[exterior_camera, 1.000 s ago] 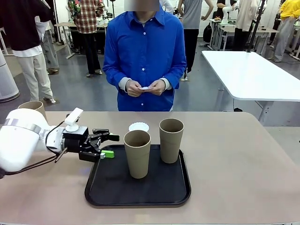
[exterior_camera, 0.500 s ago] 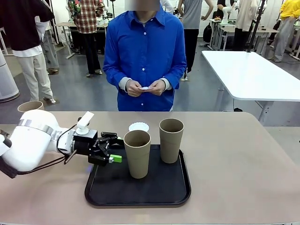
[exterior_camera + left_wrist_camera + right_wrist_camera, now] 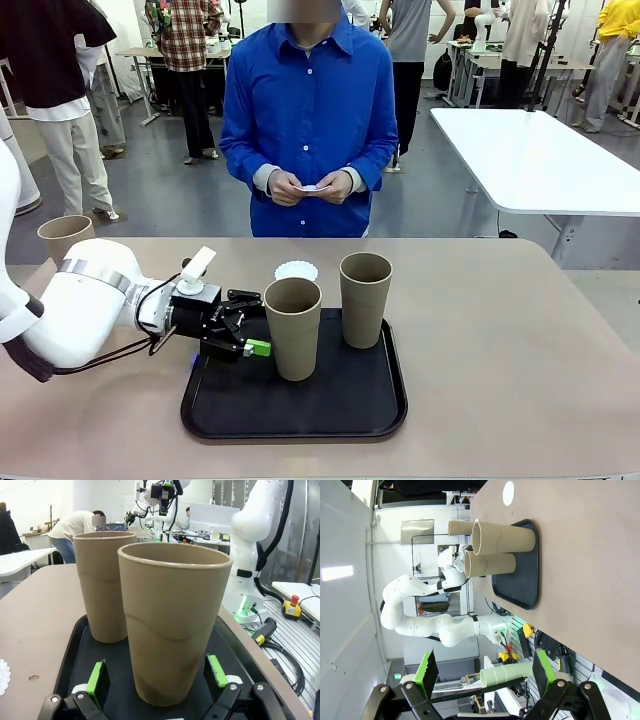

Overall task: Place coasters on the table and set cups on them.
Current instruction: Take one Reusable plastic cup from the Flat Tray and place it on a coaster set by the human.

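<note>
While our left gripper stands open around the nearer cup, our right gripper hangs open, empty.

Sideways — cups on black tray

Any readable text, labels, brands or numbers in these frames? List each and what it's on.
No text can be read in any view.
cups: plain tan, no print.
black tray: no marking.
coaster on the table: blank white.
yellow box with a red button, left wrist view: any label is too small to read.
wall panel, right wrist view: too blurred to read.
</note>
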Robot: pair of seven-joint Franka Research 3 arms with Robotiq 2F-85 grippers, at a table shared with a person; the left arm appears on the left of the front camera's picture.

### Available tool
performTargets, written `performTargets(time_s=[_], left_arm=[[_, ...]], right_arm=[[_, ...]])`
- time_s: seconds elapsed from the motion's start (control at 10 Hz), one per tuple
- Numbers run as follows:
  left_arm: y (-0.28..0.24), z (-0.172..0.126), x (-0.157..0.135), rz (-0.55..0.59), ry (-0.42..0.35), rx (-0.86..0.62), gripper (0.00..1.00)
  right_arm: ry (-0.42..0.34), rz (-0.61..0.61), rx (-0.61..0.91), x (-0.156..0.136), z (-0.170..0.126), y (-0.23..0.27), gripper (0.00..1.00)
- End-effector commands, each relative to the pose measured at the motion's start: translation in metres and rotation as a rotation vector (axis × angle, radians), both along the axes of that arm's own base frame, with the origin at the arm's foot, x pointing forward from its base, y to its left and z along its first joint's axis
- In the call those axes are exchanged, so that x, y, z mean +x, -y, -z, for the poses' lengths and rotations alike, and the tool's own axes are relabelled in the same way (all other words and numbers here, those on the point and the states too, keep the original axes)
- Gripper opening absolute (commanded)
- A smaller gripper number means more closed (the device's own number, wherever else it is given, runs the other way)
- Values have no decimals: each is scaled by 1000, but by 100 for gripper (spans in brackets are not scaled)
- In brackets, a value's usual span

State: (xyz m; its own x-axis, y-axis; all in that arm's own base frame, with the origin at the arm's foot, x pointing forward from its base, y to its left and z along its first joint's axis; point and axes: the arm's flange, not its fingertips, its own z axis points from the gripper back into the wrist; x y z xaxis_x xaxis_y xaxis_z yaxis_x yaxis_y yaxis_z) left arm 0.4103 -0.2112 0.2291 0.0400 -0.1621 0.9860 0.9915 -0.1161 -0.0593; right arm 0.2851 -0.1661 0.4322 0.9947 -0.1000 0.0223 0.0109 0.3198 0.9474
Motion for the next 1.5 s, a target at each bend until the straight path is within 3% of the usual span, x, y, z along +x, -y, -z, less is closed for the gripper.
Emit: performTargets(time_s=[0.0, 0.4, 1.4], left_arm=[[6, 5, 2, -4, 32, -10, 100], [11, 9, 0, 18, 11, -11, 100], [35, 9, -2, 75, 51, 18, 100]], right_arm=[[6, -2, 11, -1, 0, 0, 100], [6, -2, 11, -1, 0, 0, 100], [6, -2, 11, -1, 0, 0, 100]])
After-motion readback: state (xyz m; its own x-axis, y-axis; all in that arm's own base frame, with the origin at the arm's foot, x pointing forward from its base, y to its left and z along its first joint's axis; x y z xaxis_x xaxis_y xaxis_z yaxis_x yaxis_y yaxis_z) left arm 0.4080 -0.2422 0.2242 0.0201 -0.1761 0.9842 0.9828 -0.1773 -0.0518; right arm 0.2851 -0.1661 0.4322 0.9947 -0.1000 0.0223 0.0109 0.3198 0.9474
